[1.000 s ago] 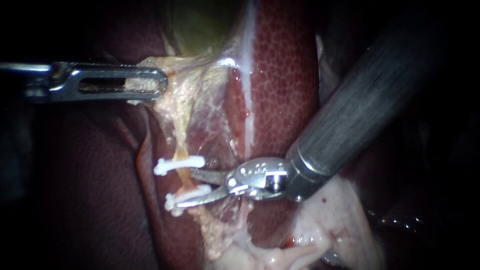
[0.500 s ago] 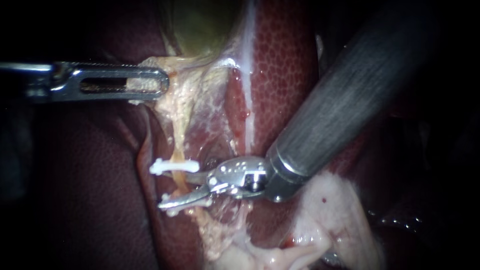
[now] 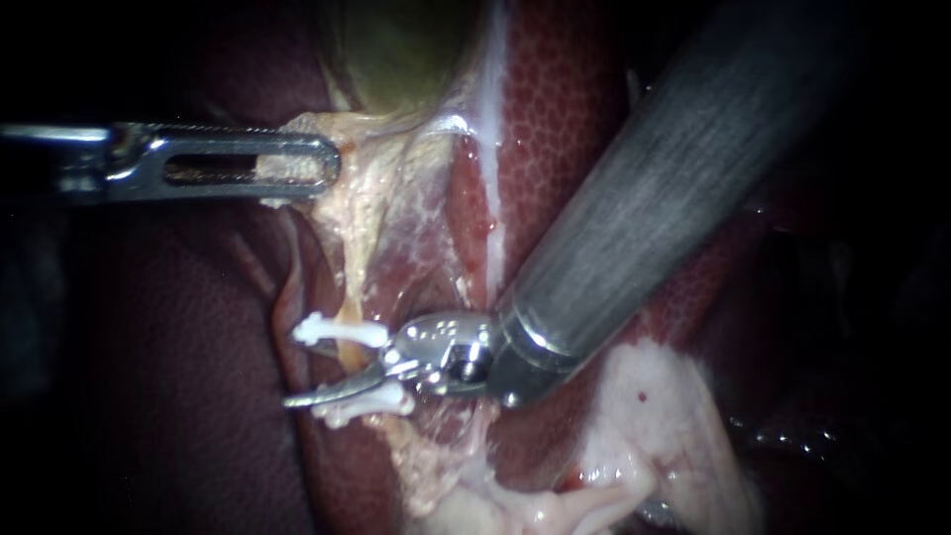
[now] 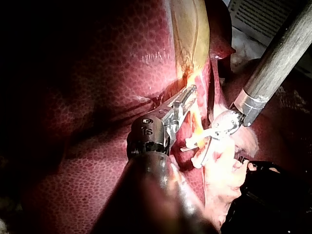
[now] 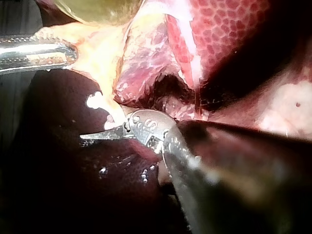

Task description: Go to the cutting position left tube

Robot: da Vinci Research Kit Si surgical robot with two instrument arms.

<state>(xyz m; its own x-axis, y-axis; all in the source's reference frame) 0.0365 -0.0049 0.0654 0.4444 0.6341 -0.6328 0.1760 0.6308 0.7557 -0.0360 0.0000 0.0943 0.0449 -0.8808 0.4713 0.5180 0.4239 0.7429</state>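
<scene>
The left tube (image 3: 353, 354), thin and yellow-orange, runs down from pale tissue under the gallbladder (image 3: 396, 50). It carries an upper white clip (image 3: 342, 332) and a lower white clip (image 3: 365, 400). My right instrument (image 3: 317, 376) comes in from the upper right with its blades open at the stretch between the clips. Its lower blade lies along the lower clip, past the tube. The upper blade is mostly hidden behind the tube. My left instrument (image 3: 297, 165) is shut on the pale tissue at the gallbladder's neck and holds it to the left. In the right wrist view one blade (image 5: 100, 134) points out beneath a clip (image 5: 95, 100).
Mottled red liver (image 3: 565, 149) lies right of the tube, darker liver (image 3: 168, 376) to its left. Pale fatty tissue (image 3: 644, 436) sits under the right shaft. The thick right shaft (image 3: 674, 188) covers much of the upper right.
My right instrument has slid left, carrying its open blades further across the tube between the clips. The left instrument and its hold have not moved.
</scene>
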